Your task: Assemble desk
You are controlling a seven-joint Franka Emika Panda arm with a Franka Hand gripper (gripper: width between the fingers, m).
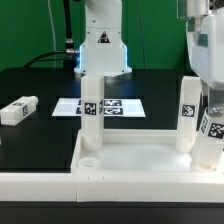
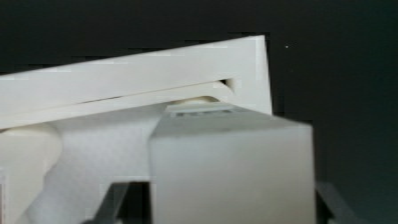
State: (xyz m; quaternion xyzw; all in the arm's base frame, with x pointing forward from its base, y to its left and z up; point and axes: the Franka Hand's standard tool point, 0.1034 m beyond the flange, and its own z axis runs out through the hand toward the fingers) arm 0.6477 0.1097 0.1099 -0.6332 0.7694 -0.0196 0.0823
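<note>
The white desk slab [image 1: 140, 156] lies socket side up at the front of the table. Two legs stand upright in its far corners, one [image 1: 90, 108] towards the exterior view's left and one [image 1: 186, 112] towards its right. My gripper [image 1: 207, 108] comes down from above at the right edge and is opening to let go of a third tagged leg [image 1: 209, 138], standing slightly tilted at the slab's right end. In the wrist view the fingers [image 2: 114, 202] flank this leg [image 2: 222, 160], whose end is at a round corner socket [image 2: 201, 96] of the slab [image 2: 125, 85]. A fourth leg [image 1: 18, 110] lies loose at the far left.
The marker board [image 1: 118, 105] lies flat behind the slab in front of the robot base [image 1: 102, 50]. A long white border rail [image 1: 60, 186] runs along the table's front edge below the slab. The tabletop is black.
</note>
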